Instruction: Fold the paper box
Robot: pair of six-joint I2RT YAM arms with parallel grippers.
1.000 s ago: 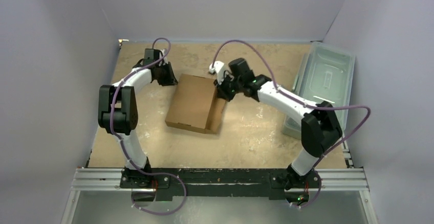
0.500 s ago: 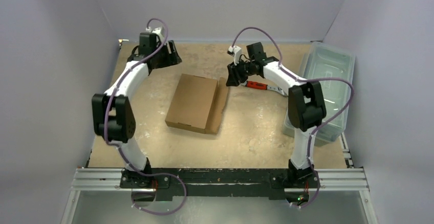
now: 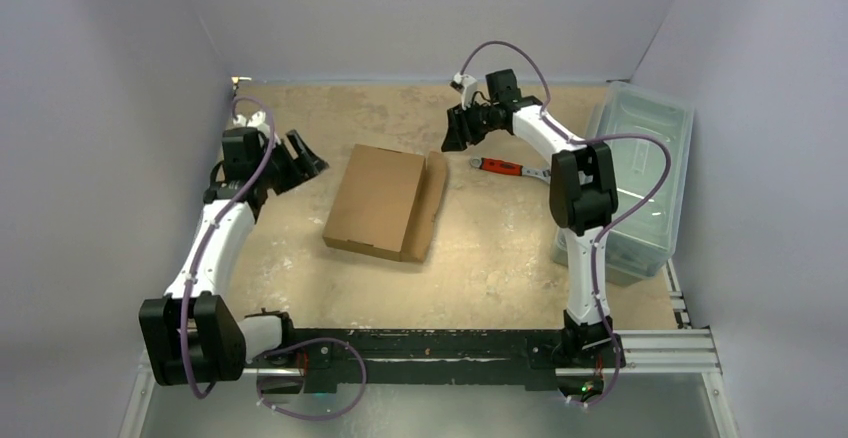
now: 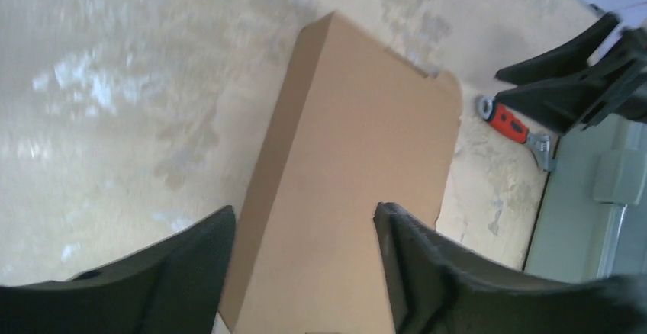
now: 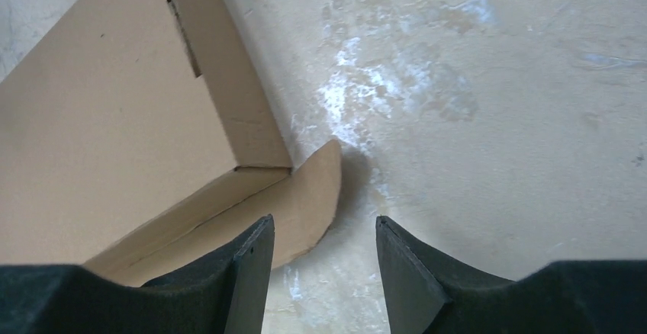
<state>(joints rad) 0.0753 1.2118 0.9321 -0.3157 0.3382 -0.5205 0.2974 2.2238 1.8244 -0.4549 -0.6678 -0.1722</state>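
Observation:
The paper box (image 3: 376,201) lies closed and flat in the middle of the table, a shallow brown cardboard mailer. One side flap (image 3: 434,203) stands loose along its right edge. My left gripper (image 3: 305,156) hovers off the box's left side, open and holding nothing. In the left wrist view the box (image 4: 358,166) fills the gap between the spread fingers of the left gripper (image 4: 304,210). My right gripper (image 3: 452,134) hangs open beyond the box's far right corner, apart from it. The right wrist view has the box (image 5: 99,136) and its rounded flap (image 5: 309,197) just ahead of the right gripper (image 5: 324,223).
A red-handled wrench (image 3: 505,168) lies on the table right of the box, also seen as the wrench (image 4: 510,125) from the left wrist. A translucent grey-green bin (image 3: 640,168) stands along the right edge. Walls close in the table on three sides.
Both grippers opened and drew away from the box. The left arm pulled back to the left, the right arm swung toward the far side, uncovering the wrench. The box stayed put.

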